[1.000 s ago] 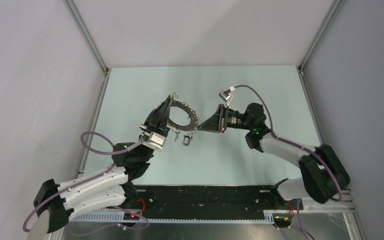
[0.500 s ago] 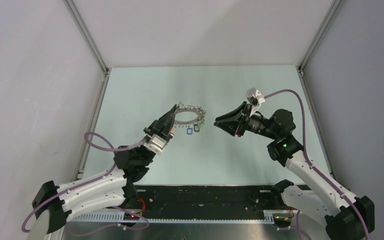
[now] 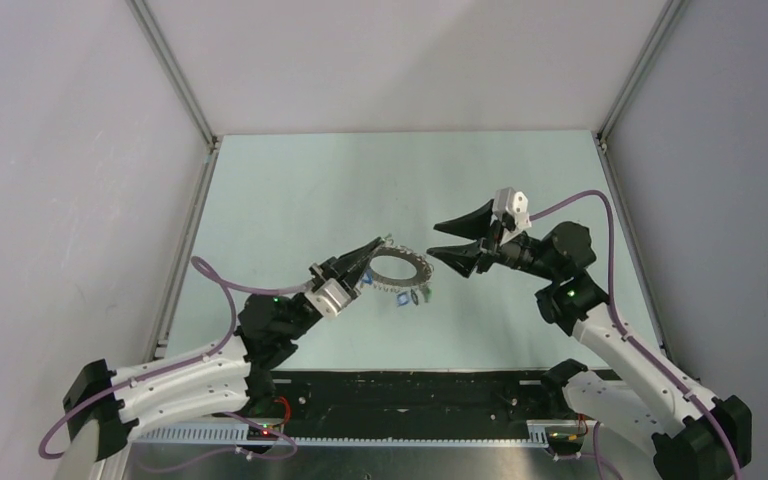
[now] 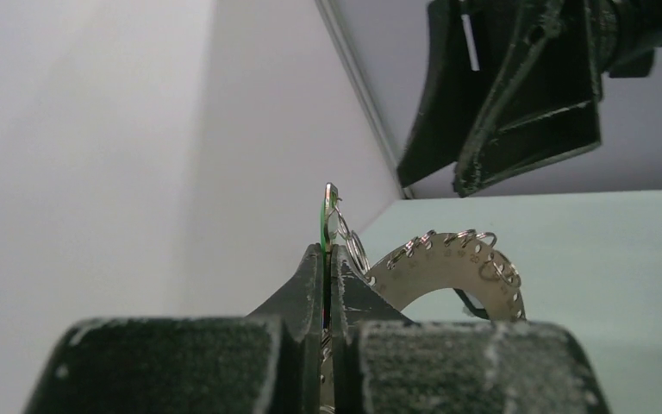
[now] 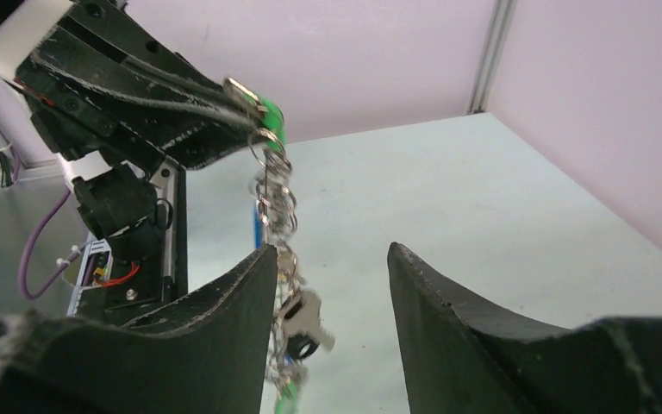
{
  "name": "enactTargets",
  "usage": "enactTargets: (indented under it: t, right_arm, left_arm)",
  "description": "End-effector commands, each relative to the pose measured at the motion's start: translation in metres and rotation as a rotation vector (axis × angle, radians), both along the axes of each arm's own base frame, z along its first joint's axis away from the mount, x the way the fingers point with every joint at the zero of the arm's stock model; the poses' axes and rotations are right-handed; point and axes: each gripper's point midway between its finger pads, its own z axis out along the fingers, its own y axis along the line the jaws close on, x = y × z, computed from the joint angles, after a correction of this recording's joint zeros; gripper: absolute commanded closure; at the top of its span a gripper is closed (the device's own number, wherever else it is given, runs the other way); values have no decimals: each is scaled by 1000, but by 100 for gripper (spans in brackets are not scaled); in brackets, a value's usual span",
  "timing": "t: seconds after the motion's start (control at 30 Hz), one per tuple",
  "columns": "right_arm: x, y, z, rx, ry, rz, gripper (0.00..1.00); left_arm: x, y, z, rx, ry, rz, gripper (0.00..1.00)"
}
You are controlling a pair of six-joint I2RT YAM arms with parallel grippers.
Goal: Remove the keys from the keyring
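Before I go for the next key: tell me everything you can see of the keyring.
The keyring is a wide, flat, grey metal ring like a washer, its outer rim pierced with small holes carrying little wire loops. Several keys dangle from its near side. The shut left gripper pinches its edge; the open right gripper stands clear.

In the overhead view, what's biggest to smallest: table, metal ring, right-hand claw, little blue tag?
1. table
2. right gripper and keyring: they look alike, and the gripper may be nearer the camera, so unranked
3. blue key tag
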Motion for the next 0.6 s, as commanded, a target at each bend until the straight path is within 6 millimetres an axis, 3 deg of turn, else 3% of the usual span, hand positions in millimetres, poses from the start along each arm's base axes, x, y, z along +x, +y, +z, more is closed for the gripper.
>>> enactTargets:
  t: [0.0, 0.2, 0.57]
  right_arm:
    - [-10, 10, 21, 21, -144, 66, 46]
    - [-14, 28, 18, 13, -143, 142, 51]
    - [-24, 46, 8, -2, -100, 241, 66]
  left_arm:
    - [-15, -9, 9, -10, -19, -81, 100]
    - [-19, -19, -4, 58, -11, -107, 100]
    - [-20, -19, -4, 73, -23, -106, 100]
